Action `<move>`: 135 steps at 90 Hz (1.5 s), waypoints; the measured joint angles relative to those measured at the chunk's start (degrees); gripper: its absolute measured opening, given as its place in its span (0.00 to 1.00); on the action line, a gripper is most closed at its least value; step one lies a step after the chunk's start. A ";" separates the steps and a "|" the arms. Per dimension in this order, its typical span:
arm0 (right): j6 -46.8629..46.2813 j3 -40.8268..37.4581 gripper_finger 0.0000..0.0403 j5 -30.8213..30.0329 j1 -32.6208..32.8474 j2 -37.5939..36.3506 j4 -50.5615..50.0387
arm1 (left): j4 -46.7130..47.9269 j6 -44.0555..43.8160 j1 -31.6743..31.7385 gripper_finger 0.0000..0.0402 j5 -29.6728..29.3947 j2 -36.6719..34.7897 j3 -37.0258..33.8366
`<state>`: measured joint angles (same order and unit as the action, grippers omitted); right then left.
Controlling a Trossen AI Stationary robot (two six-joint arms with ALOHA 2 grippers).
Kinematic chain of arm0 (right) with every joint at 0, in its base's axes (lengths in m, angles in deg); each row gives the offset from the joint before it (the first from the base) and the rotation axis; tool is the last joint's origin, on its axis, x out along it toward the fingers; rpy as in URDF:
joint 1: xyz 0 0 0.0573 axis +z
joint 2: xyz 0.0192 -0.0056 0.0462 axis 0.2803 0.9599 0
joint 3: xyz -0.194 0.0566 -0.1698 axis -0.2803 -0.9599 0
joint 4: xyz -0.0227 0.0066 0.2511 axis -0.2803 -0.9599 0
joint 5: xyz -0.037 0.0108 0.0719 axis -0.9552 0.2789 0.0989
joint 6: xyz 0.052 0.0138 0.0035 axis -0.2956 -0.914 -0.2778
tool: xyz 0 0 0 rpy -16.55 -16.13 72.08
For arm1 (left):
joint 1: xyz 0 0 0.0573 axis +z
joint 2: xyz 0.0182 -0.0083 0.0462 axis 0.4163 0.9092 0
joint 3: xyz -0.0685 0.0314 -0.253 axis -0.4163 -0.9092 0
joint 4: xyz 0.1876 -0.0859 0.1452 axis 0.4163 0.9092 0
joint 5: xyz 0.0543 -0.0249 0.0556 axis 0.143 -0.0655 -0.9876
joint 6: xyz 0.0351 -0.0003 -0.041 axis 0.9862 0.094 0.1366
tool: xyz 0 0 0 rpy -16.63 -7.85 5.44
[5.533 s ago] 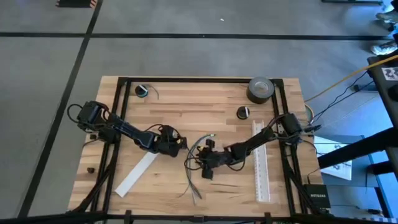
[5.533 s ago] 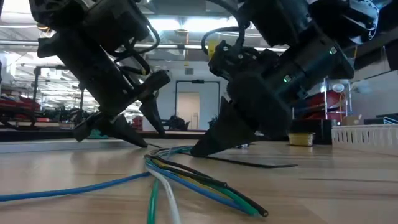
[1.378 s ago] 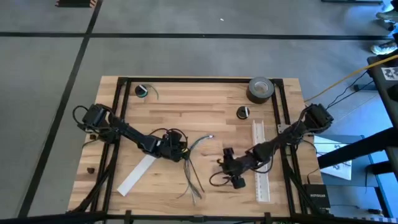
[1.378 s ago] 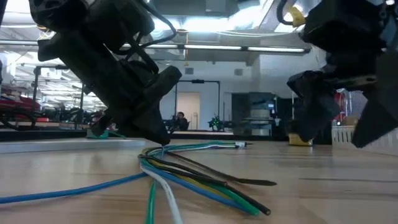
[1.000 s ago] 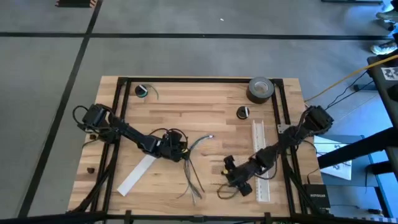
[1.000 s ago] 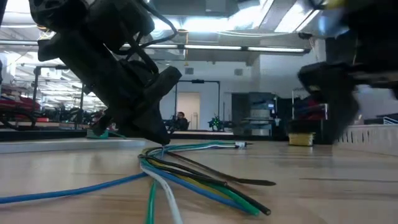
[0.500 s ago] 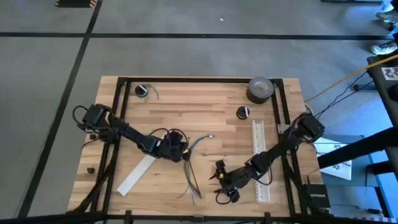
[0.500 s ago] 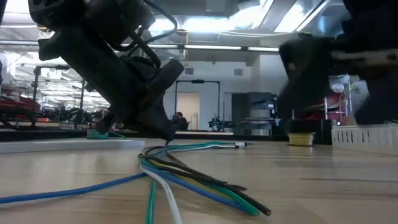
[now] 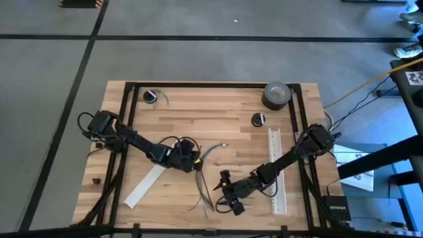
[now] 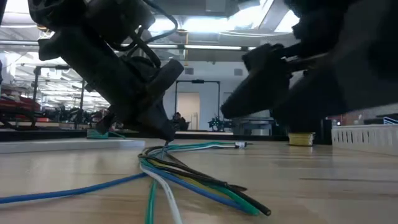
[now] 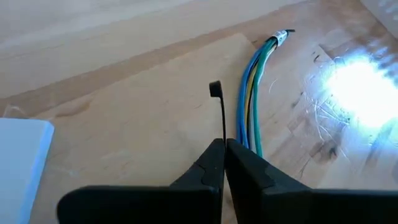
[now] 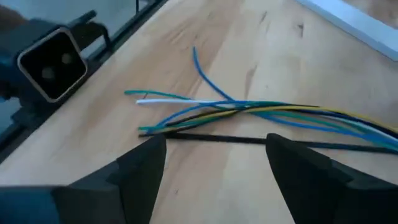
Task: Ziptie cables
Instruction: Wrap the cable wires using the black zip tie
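The cables (image 9: pixel 203 177), a loose bundle of blue, green, yellow and white wires, lie on the wooden table and run from mid-table toward the near edge, their near ends (image 12: pixel 161 102) splayed. My left gripper (image 9: pixel 196 163) stands at their far part, shut on the thin black ziptie (image 11: pixel 222 118). The ziptie's long strip (image 12: pixel 249 140) lies on the table beside the cables. My right gripper (image 9: pixel 225 191) hovers open just right of the cables' near part, fingers (image 12: pixel 143 168) wide apart, touching nothing. My left gripper pinches the ziptie between its two fingertips, just behind the head end (image 11: pixel 223 135). The short length with the head (image 11: pixel 214 89) sticks out past the tips. The fingers slant down from the table's left. The strip's other end trails onto the table by the cables.
Two long white strips lie on the table, a plain one near left (image 9: pixel 145 185) and a slotted one at the right (image 9: pixel 276 173). A grey tape roll (image 9: pixel 277 94) and small dark round things (image 9: pixel 258 119) (image 9: pixel 151 96) sit toward the far edge.
My right gripper has travelled from beside the right white strip toward the table's left, ending close to the cables' near part, still open. The ziptie's free end has swung in closer to the cables.
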<state>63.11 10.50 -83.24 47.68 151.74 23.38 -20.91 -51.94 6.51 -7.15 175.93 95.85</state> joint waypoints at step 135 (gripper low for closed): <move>-8.57 17.21 0.66 -8.38 -2.17 8.90 -24.81 | -1.33 1.44 -1.13 0.00 0.50 0.09 -0.02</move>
<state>54.54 27.71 -91.62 45.51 160.63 -1.43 -22.24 -50.49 5.38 -6.65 176.02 95.83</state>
